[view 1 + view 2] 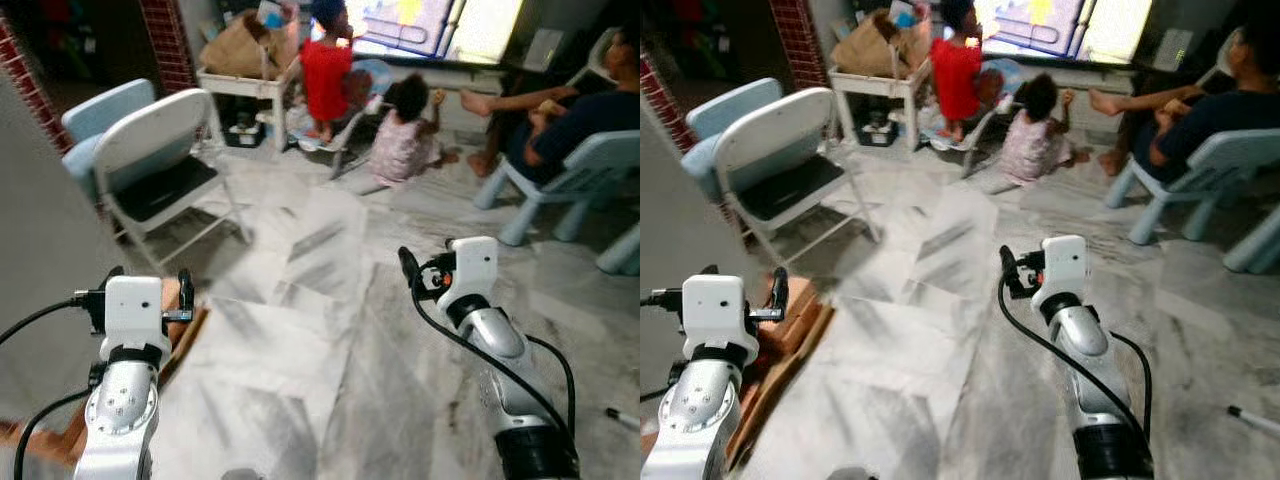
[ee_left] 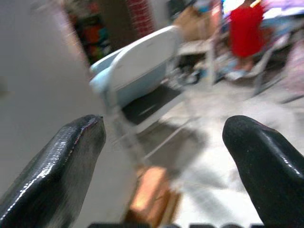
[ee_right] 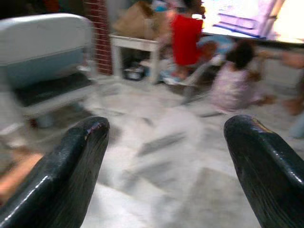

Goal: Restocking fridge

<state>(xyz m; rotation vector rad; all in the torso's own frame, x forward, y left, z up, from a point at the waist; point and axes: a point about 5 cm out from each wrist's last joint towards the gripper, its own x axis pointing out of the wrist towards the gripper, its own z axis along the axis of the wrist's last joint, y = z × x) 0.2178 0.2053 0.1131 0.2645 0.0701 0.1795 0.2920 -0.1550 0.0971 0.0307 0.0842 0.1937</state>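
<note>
Both pincers, left gripper and right gripper, are spread and carry nothing; walking on could clip the folding chair ahead of the left one, or reach the people seated beyond

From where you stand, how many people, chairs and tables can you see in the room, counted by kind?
People: 3, one in red, one seated on the floor, one on a chair at the right.
Chairs: 5, white folding chair, pale blue chair behind it, two pale blue chairs at the right, white chair at the back right.
Tables: 1, white table.
Total: 9.
</note>
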